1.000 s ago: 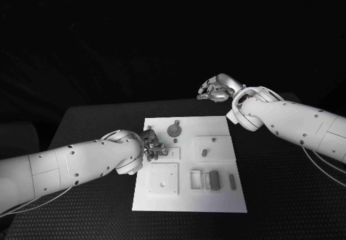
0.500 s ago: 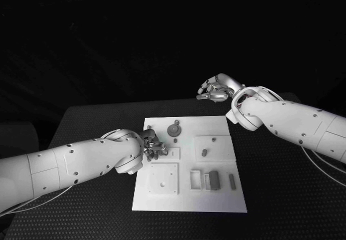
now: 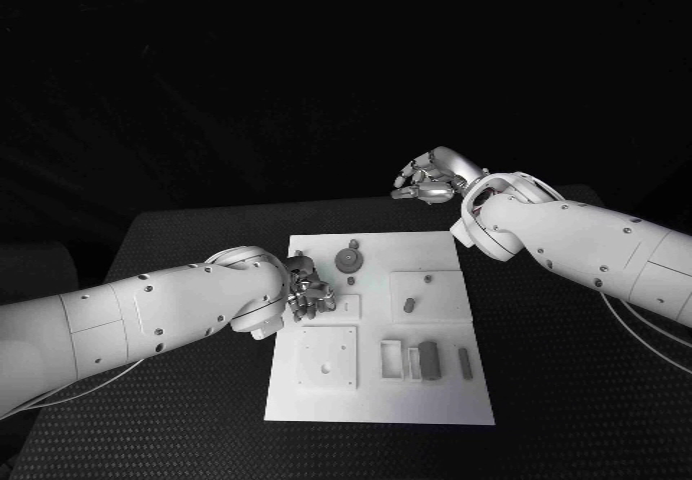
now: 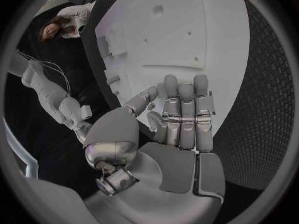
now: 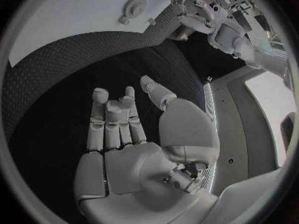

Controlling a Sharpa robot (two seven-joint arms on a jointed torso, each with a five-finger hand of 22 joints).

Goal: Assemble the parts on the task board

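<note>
The white task board (image 3: 378, 395) lies in the middle of the black table. On it are grey parts: a round disc (image 3: 348, 260), a small peg (image 3: 410, 305) standing in a square plate, a dark block (image 3: 427, 360) and a slim bar (image 3: 463, 362). My left hand (image 3: 306, 290) hovers over the board's left edge, beside the disc. In the left wrist view the left hand (image 4: 181, 119) has curled fingers and an empty palm above the board (image 4: 187, 35). My right hand (image 3: 430, 178) is raised beyond the board's far edge, loosely curled and holding nothing; the right wrist view shows the right hand (image 5: 118, 129) empty.
A square plate with a hole (image 3: 327, 357) and a white frame (image 3: 391, 360) sit on the board's near half. Black table (image 3: 173, 250) surrounds the board on all sides. The right wrist view shows the disc (image 5: 132, 6) far off on the board (image 5: 74, 15).
My left forearm has rolled and lifted a little, while the left hand stays over the board's left edge. The right hand has hardly moved.
</note>
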